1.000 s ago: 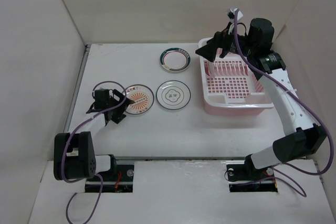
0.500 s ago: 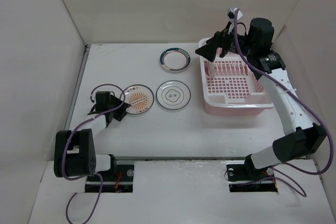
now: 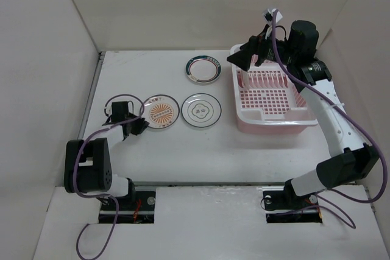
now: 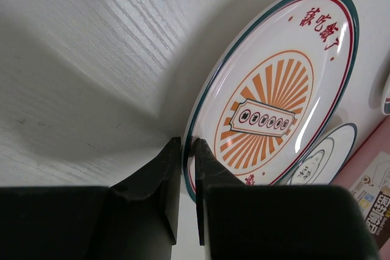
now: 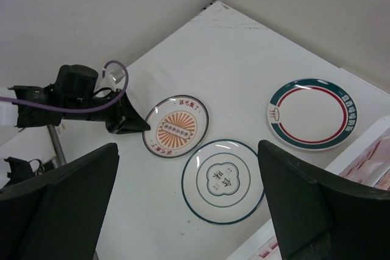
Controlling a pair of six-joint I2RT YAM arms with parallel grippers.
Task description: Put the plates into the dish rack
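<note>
Black left gripper [image 4: 187, 144]: low at the table's left. Its fingers [image 4: 172, 172] are almost together, with only a thin slit between them.
Left grip: the dark rim at the left edge of the sunburst plate [image 3: 161, 112] sits in that slit, so the fingers pinch the rim.
Plate attitude: it cannot be told whether the pinched edge is lifted or the plate lies flat.
Right gripper [image 3: 244, 58]: spread wide, holding and touching nothing. It is raised over the far left corner of the rack [image 3: 274, 126].
Rack: at the right of the table [image 3: 183, 150], with its pink grid floor and a row of upright slots on show.
Plates: three in view, all on the table left of the rack.
Sunburst plate: furthest left, just beside the ringed plate [image 3: 202, 110].
Ringed plate: between the sunburst plate and the rack, apart from both.
Green plate [image 3: 203, 69]: on the far side of the ringed plate, apart from it.
Hidden: the right gripper covers the rack's far left corner from above.
Cut off: the left wrist view shows only a slice of the ringed plate and a sliver of the rack. The right wrist view shows only a corner of the rack.
Hard to make out: the red lettering on the sunburst plate.
</note>
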